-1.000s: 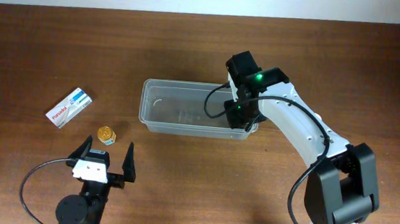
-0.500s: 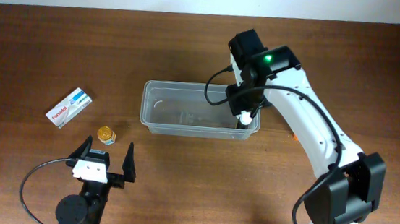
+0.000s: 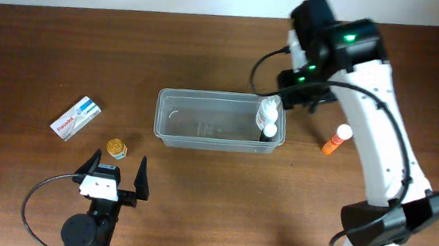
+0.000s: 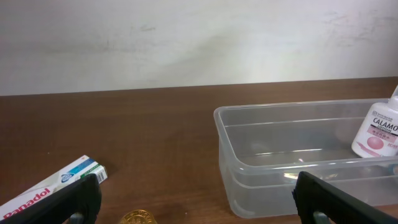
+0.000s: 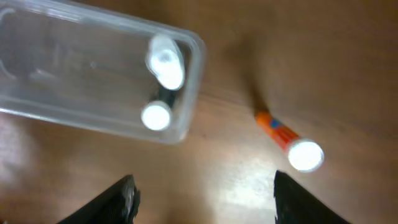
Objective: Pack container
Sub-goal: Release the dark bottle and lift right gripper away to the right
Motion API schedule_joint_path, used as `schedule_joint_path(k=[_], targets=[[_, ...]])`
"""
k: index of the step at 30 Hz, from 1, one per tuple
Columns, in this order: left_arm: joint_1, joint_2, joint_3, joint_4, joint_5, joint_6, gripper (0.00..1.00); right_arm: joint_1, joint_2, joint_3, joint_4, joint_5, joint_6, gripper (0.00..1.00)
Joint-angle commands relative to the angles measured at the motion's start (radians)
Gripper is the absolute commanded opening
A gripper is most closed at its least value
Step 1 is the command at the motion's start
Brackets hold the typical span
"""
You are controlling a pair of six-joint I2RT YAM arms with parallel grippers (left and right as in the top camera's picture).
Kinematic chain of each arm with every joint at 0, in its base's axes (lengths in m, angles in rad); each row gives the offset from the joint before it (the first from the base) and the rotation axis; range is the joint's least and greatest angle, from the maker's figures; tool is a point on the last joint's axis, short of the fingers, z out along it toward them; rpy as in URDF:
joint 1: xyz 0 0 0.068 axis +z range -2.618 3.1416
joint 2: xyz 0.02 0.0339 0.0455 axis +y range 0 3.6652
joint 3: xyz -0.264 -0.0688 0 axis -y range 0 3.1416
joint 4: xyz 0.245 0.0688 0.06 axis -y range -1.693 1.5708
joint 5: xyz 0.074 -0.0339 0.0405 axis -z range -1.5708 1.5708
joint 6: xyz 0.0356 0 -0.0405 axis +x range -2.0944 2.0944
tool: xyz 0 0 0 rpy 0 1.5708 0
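Right gripper (image 5: 205, 186) gapes wide, empty; tube (image 5: 287, 142) lies centre-right, slanting upper-right to lower-left, beside container (image 5: 74, 121); right arm nearer.

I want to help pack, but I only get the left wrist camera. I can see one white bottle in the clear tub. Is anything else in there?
Observer: Yes. In the container, a second bottle with a white cap stands right beside the white bottle, at the right end.
Operator: Is anything outside that I can't see?
Observer: An orange tube with a white cap lies on the table, to the right of the container.
Operator: Where's the other arm?
Observer: The right end effector hangs open above the table near the container's right end, holding nothing.
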Motion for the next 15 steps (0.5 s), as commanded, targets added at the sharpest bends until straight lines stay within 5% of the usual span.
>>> schedule_joint_path(k=[1, 15], targets=[[-0.003, -0.006, -0.007, 0.002, -0.007, 0.011, 0.99, -0.062, -0.006, 0.041, -0.026, 0.002, 0.008, 0.63], [-0.003, -0.006, -0.008, 0.002, -0.007, 0.011, 0.99, -0.11, -0.021, 0.04, -0.025, -0.061, 0.008, 0.63]])
